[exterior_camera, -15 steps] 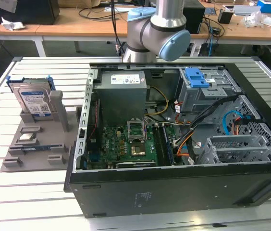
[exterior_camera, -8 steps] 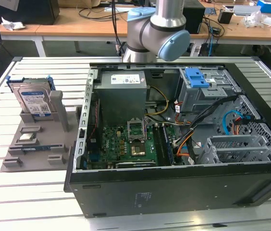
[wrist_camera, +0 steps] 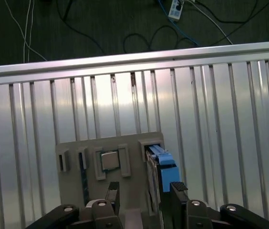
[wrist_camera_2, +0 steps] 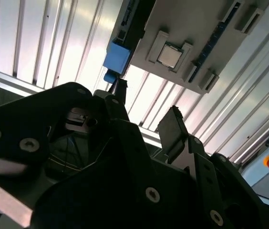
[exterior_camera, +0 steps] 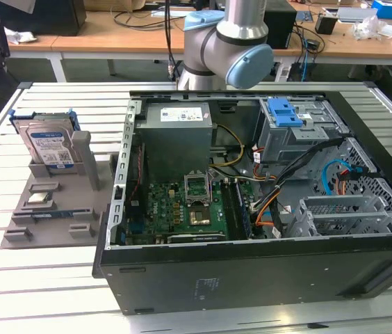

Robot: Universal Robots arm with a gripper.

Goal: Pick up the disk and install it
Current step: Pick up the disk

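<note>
Position of the disk (exterior_camera: 49, 142), not yet picked up: it stands on edge in a slot of the grey fixture (exterior_camera: 71, 200) at the exterior view's left, label toward the camera, blue frame around it. Upright storage probably serves the grasp, since the upper edge and both broad faces lie free to an approach from above (laid flat, it would offer only thin sides). In the first wrist view the disk (wrist_camera: 162, 164) is seen edge-on, just beside the small square chip (wrist_camera: 109, 161), which sits in its own pocket of the same fixture. The gripper (wrist_camera: 144, 196) hangs above the fixture, well apart from the disk, its fingers (wrist_camera: 177, 191) spread with nothing between them; the second wrist view shows the same wide gap.

Edges and clearance, in the exterior view: a tall grey post (exterior_camera: 83, 149) rises just beside the disk on the side toward the computer case (exterior_camera: 251, 278), whose wall stands near the fixture. The ribbed table (exterior_camera: 15, 278) gives open room on the other side. The drive cage (exterior_camera: 300, 142), under its blue latch (exterior_camera: 284, 111), occupies the upper right of the case, with cables (exterior_camera: 300, 167) running near it.
</note>
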